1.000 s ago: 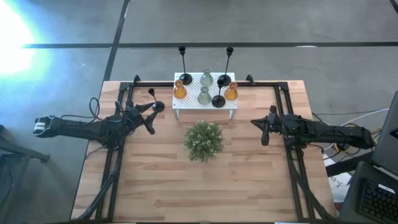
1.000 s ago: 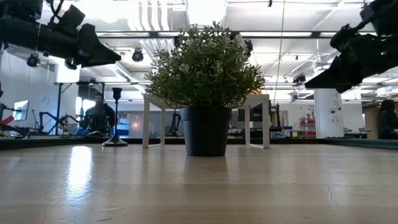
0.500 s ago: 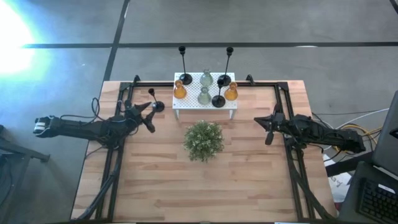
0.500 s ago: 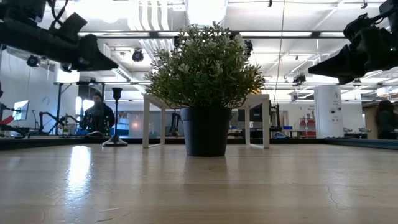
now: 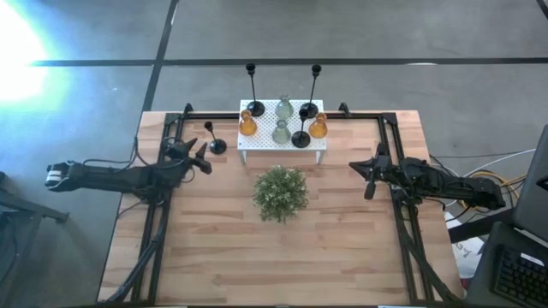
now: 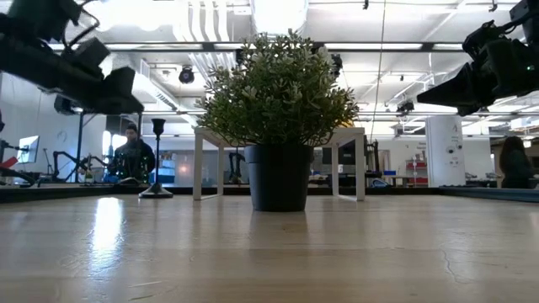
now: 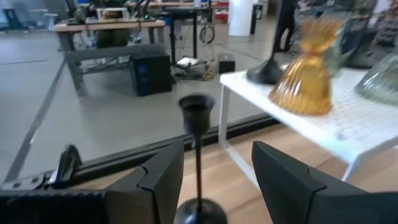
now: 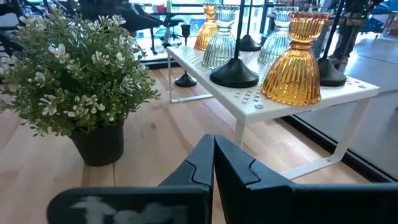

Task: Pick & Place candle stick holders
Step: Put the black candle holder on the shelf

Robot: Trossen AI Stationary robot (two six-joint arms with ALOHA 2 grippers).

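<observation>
A thin black stem holder [image 5: 214, 144] stands upright on its round base on the table, left of the white stand; it also shows in the left wrist view [image 7: 198, 155] and the low view [image 6: 157, 160]. My left gripper [image 5: 199, 159] is open and empty just left of it, its fingers [image 7: 163, 180] apart on either side of the stem but short of it. My right gripper [image 5: 370, 177] is shut and empty at the right, above the table [image 8: 213, 163]. On the white stand [image 5: 282, 144] stand amber [image 5: 247, 125], clear [image 5: 282, 131] and black-stem [image 5: 300, 137] holders.
A bushy green plant in a dark pot [image 5: 280, 192] stands at the table's middle, in front of the stand. Dark rails [image 5: 159, 239] run along the left, right and far edges. People show in the room behind, in the low view [image 6: 133, 156].
My left gripper has drawn back toward the table's left edge, away from the black stem holder, which stays upright where it was. My right gripper has risen a little and shifted slightly toward the right edge.
</observation>
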